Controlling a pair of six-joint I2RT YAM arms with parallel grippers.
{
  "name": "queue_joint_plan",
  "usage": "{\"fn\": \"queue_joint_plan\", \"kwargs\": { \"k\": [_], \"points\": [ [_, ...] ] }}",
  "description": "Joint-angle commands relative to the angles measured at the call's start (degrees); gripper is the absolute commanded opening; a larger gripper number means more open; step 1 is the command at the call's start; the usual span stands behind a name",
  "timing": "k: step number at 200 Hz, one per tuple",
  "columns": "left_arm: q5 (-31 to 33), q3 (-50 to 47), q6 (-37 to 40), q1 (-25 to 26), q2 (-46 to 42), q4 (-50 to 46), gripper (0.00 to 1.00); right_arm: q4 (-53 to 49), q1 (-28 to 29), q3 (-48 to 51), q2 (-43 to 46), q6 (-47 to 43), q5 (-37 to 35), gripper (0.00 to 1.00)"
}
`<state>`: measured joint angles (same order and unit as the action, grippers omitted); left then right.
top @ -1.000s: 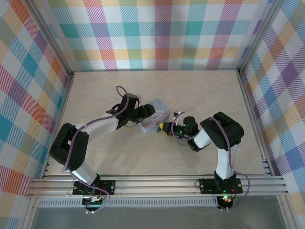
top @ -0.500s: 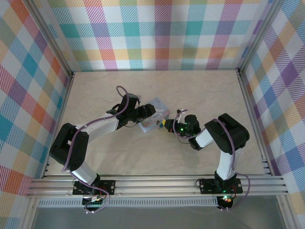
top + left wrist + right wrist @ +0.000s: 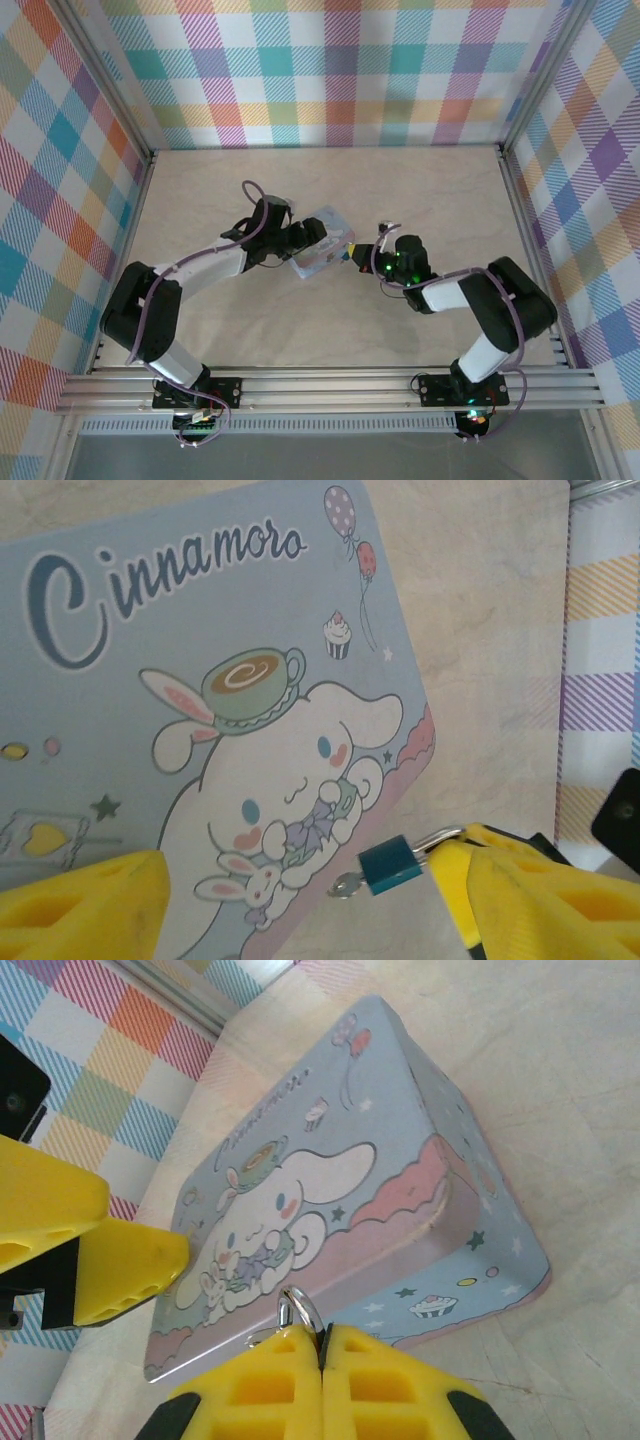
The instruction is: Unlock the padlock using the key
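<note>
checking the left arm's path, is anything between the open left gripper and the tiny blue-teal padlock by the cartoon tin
Nothing visible does. The tiny blue-teal padlock with a silvery shackle shows at the pastel blue cartoon tin's edge, in the gap between the left gripper's yellow fingers. The right gripper is shut at its shackle.
</note>
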<state>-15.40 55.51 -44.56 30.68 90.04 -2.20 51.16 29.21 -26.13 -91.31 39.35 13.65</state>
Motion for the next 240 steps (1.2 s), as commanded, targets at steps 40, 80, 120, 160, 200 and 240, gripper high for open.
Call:
{"fn": "queue_joint_plan", "kwargs": {
  "k": [40, 80, 120, 160, 200, 240],
  "points": [
    [7.1, -4.5, 4.3, 0.4, -14.5, -1.6, 0.87, -21.6, -0.3, -1.9, 15.0, -8.1, -0.7, 0.0],
    [11.9, -9.6, 9.4, 0.4, -26.2, -0.1, 0.9, -38.7, -0.3, -5.6, 24.1, -13.0, -1.1, 0.0],
    [15.8, -14.9, 14.5, 0.4, -39.1, 1.2, 0.95, -55.2, -0.3, -9.8, 30.7, -15.9, -1.3, 0.0],
    [15.1, -21.3, 18.0, 0.5, -50.2, 5.9, 1.0, -72.3, -0.3, -16.3, 33.8, -16.8, -2.2, 0.01],
    [16.3, -25.6, 19.3, 0.5, -57.5, 7.7, 1.0, -83.0, -0.3, -17.8, 37.5, -15.7, -2.5, 0.01],
    [17.6, -27.4, 18.8, 0.5, -59.5, 7.8, 1.0, -86.9, -0.2, -15.0, 38.4, -13.5, -0.6, 0.0]
  ]
}}
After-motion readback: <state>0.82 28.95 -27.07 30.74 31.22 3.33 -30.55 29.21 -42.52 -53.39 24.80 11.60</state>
